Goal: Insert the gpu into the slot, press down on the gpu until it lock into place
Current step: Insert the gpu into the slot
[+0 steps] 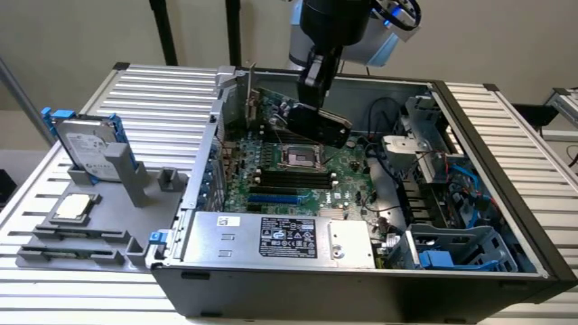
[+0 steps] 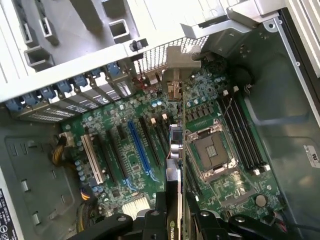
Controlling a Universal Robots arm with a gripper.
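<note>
My gripper (image 1: 313, 101) is shut on the gpu (image 1: 318, 126), a black card with a green board edge and a metal bracket (image 1: 250, 95) at one end. It hangs tilted above the motherboard inside the open case, clear of the board. In the wrist view the gpu (image 2: 173, 165) runs edge-on from the gripper (image 2: 173, 212) toward the rear slot openings. The bright-blue slot (image 2: 139, 150) lies bare beside the card's line, with black slots between them. In the exterior view, the slot (image 1: 271, 200) shows low on the board, near the power supply.
The square silver CPU socket (image 1: 302, 157) and black memory slots (image 1: 291, 180) sit under the card. A silver labelled power-supply box (image 1: 280, 237) fills the case front. Cables (image 1: 384, 115) and a blue drive cage (image 1: 451, 252) are at the exterior view's right. A hard drive (image 1: 86, 144) stands on a fixture outside.
</note>
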